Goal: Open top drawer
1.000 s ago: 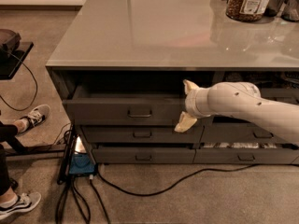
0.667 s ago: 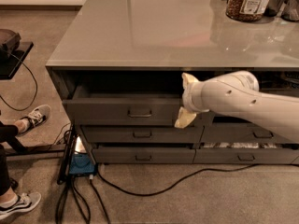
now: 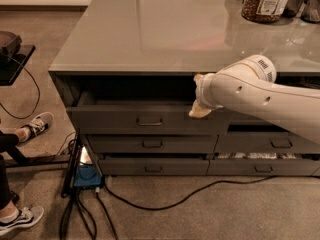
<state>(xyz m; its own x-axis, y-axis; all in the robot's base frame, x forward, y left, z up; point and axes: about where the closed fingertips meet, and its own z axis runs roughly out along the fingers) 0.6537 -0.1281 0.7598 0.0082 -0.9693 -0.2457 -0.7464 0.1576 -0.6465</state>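
The top drawer [image 3: 115,118] is a wide dark grey drawer with a small bar handle [image 3: 149,120]. It stands partly pulled out under the left half of the counter, with a dark gap above its front. My gripper [image 3: 198,96] is at the end of the white arm [image 3: 260,96], which reaches in from the right. It hangs at the right end of the drawer front, level with its top edge. Its two cream fingertips [image 3: 198,78] are spread apart, one above the other, and hold nothing.
The grey countertop [image 3: 150,29] carries a jar of nuts [image 3: 265,1] at the back right. Shorter drawers [image 3: 152,144] lie below, and one on the right [image 3: 260,155] is ajar. A black cable [image 3: 165,201] and a blue box [image 3: 87,176] lie on the floor. A person's shoes [image 3: 37,125] are at the left.
My gripper has risen a little, from in front of the drawer face to its top edge. The drawer itself has not visibly moved.
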